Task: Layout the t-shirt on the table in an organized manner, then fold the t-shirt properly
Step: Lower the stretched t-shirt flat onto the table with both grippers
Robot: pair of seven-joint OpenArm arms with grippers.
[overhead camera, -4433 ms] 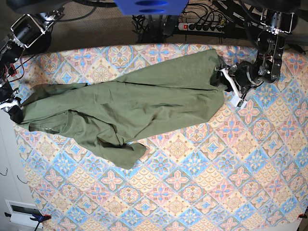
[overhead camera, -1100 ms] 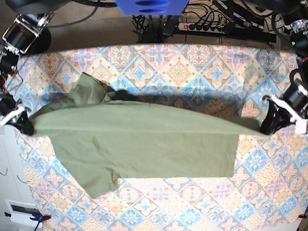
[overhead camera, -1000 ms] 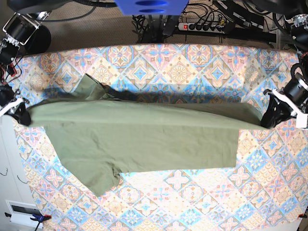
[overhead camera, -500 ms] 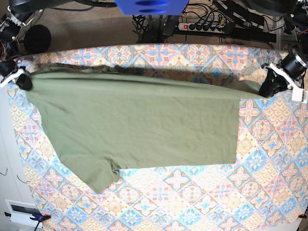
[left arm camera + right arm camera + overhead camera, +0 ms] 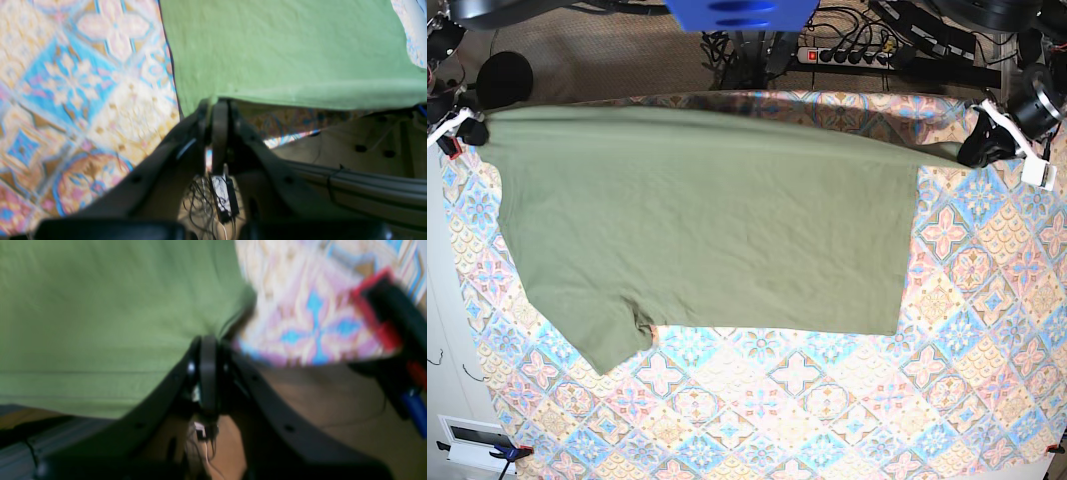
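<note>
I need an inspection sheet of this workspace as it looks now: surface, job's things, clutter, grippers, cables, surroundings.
Surface: table, tile-patterned cloth.
Job's things: t-shirt, olive green, spread wide, far edge stretched between both arms.
Clutter: nothing seen.
Grippers: left gripper shut on a t-shirt corner; right gripper shut on the opposite corner.
Cables: tangled cables and power strip beyond the far edge.
Surroundings: white cabinet beside the table.

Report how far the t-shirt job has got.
Done: the t-shirt is opened out wide over the table. In hand: the left gripper and right gripper each pinch a corner of its far edge with jaws shut, holding it taut. Left: lay it flat, release, then every fold.
</note>
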